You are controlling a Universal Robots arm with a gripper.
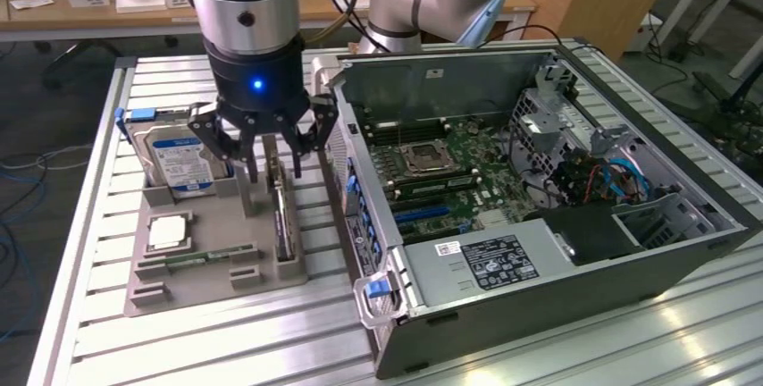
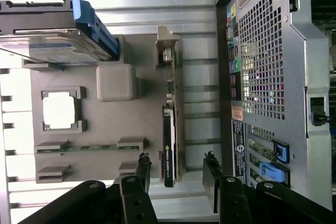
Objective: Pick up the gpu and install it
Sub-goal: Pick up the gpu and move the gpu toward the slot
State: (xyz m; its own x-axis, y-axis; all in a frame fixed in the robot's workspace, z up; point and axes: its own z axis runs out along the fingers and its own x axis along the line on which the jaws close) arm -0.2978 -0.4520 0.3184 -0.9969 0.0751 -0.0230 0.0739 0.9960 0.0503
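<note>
gpu (image 2: 168, 148): black | hard drive (image 1: 181, 161): silver, blue label | tray (image 1: 191, 289): grey | memory stick (image 1: 210, 256): green

The gripper (image 2: 176, 160), jaws wide apart, straddles the gpu (image 2: 168, 140) standing on edge in the grey tray (image 2: 105, 124).

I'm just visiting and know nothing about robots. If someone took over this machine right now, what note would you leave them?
The hand is open and holds nothing. It hangs just above the gpu, with a finger on each side of the card's line.
The gpu stands on edge in its slot in the grey parts tray, beside the open computer case.
Done: hand lined up over the card.
Left: the card is not yet gripped, lifted or installed in the case.
</note>
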